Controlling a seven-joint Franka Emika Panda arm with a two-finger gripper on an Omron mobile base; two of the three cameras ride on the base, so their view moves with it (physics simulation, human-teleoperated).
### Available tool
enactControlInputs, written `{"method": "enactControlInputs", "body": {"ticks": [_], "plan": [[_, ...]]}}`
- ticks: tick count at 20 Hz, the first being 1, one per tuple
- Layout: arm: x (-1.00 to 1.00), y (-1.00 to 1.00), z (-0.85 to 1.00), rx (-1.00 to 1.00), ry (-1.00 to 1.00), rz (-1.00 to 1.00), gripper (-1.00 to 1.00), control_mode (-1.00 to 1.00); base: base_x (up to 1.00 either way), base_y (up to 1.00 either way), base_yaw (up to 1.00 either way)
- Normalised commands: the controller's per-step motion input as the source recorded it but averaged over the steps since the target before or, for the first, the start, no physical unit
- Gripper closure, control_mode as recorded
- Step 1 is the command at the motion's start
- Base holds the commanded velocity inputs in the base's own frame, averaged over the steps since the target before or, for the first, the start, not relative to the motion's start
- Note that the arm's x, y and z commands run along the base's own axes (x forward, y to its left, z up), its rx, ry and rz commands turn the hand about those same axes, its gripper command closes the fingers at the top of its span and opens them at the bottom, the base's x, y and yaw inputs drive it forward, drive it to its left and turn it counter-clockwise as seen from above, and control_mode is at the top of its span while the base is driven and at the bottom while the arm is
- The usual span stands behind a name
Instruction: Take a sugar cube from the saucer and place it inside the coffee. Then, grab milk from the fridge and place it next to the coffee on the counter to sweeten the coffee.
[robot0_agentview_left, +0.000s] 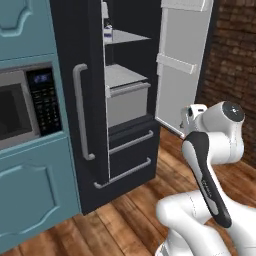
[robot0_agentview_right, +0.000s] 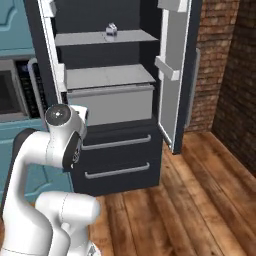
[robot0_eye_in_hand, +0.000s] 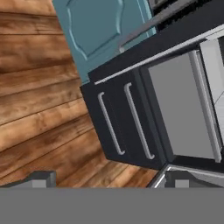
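Note:
The black fridge (robot0_agentview_left: 67, 50) stands open, its doors (robot0_agentview_right: 172, 75) swung out to both sides. The milk (robot0_agentview_right: 111, 30), a small white carton with a blue band, sits on the upper pale grey shelf (robot0_agentview_right: 85, 38); in the left base view the milk (robot0_agentview_left: 106, 31) peeks out at the shelf's left end. My gripper (robot0_eye_in_hand: 112, 180) is open and holds nothing, its fingertips (robot0_eye_in_hand: 41, 178) wide apart. It hangs low and points at the fridge's two lower drawers (robot0_eye_in_hand: 118, 113). The saucer, the coffee and the counter are out of view.
A grey bin drawer (robot0_agentview_right: 110, 102) sits under the lower shelf. A long silver handle (robot0_agentview_left: 82, 112) runs down the fridge's open left door. A microwave (robot0_agentview_left: 20, 107) sits in teal cabinets (robot0_agentview_left: 35, 200) to the left. The floor is wood (robot0_agentview_right: 200, 200), with a brick wall (robot0_agentview_right: 220, 60) on the right.

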Motion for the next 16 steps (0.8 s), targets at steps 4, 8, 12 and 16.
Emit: {"method": "enactControlInputs", "body": {"ticks": [4,8,12,16], "plan": [[0.0,0.0,0.0,0.0,0.0,0.0,-1.0,1.0,1.0,-0.52,0.23],[0.0,0.0,0.0,0.0,0.0,0.0,-1.0,1.0,0.95,-0.24,0.33],[0.0,0.0,0.0,0.0,0.0,0.0,-1.0,1.0,0.68,-0.04,0.4],[0.0,0.0,0.0,0.0,0.0,0.0,-1.0,1.0,0.5,-0.21,0.36]]}}
